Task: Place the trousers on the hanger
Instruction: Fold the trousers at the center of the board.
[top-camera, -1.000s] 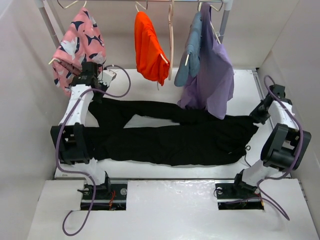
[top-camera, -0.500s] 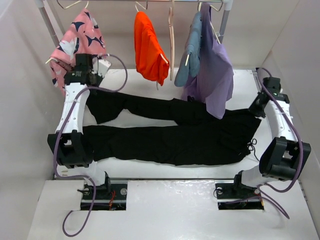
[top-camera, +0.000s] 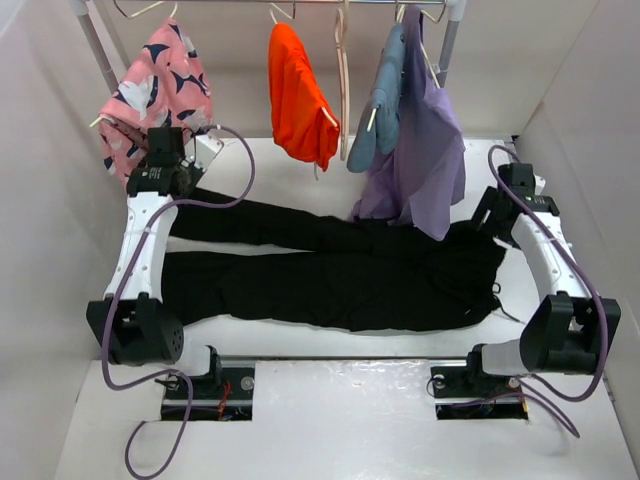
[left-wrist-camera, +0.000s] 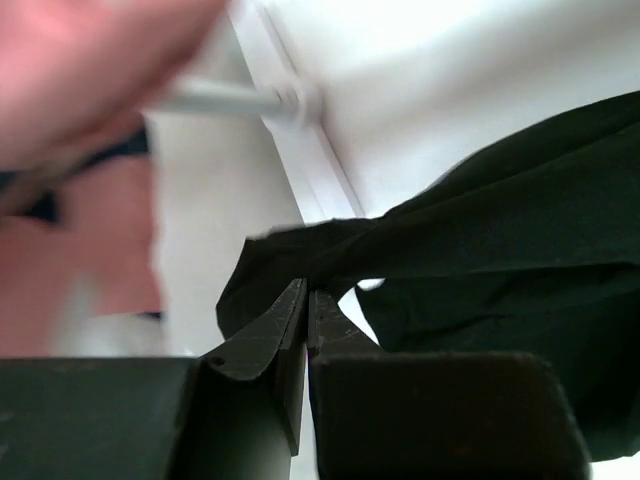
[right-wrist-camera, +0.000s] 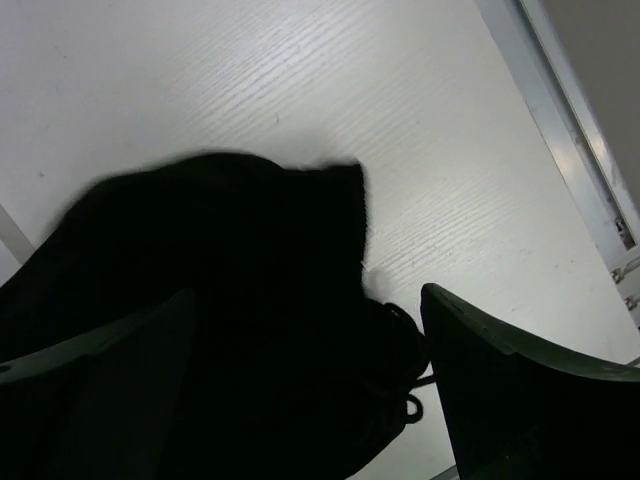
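Observation:
The black trousers (top-camera: 340, 275) lie flat across the table, waist to the right and the two legs stretched out to the left. My left gripper (top-camera: 185, 190) is at the far end of the back leg and is shut on its cuff; in the left wrist view the jaws (left-wrist-camera: 305, 292) pinch black trousers (left-wrist-camera: 500, 250) fabric. My right gripper (top-camera: 490, 215) hovers over the waist, open, its fingers (right-wrist-camera: 520, 400) standing wide apart above the trousers (right-wrist-camera: 200, 280) and their drawstring. The pale beige hanger (top-camera: 343, 90) hangs bare on the rail at the back.
On the rail hang a pink patterned garment (top-camera: 155, 85), an orange one (top-camera: 300, 95), a blue one (top-camera: 380, 100) and a purple one (top-camera: 430, 160) whose hem reaches down to the trousers. White walls stand close on both sides.
My right gripper has opened and let go of the waist. Both arms have lifted higher, and the trousers now lie straighter and flatter.

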